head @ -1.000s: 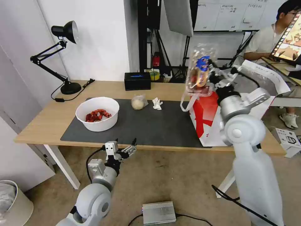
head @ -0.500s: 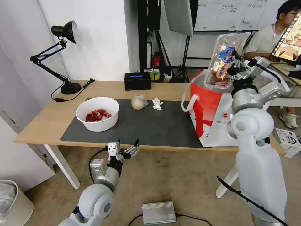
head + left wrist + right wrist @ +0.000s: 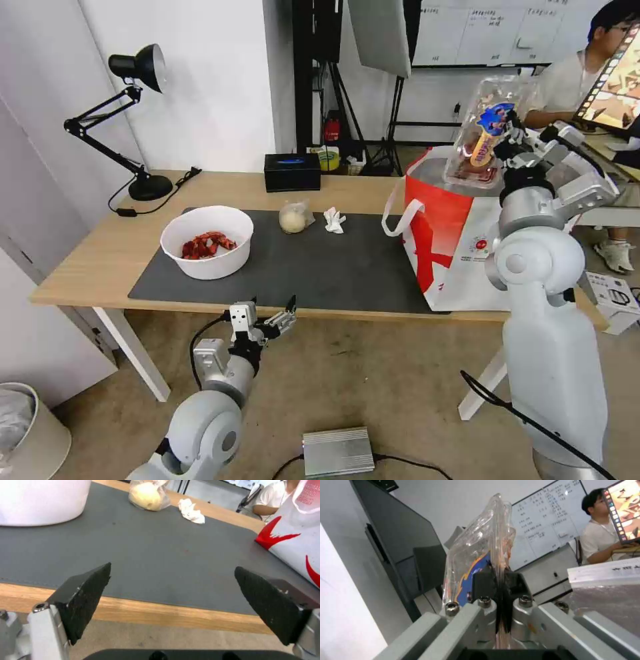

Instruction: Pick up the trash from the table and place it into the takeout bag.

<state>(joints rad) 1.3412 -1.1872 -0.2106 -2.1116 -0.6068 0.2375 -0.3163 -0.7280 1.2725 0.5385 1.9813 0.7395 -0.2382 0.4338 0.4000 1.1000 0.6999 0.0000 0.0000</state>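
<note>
Long light-wood table: your right gripper, clamped on the clear plastic clamshell tray, hangs over the white-and-red foil-lined takeout bag. The thin edge-grip may slip, or the tall tray may catch the bag's rim. Left gripper idles agape at the table edge.

A black desk lamp stood at the back left; a black box sat behind the mat.

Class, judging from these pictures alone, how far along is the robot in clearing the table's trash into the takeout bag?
Nothing can be seen inside the takeout bag yet. In hand: the right gripper is shut on the clamshell tray, held over the bag's open top. Left on the table: the white bowl, wrapped ball and crumpled tissue. The left gripper hangs open at the table's near edge.
</note>
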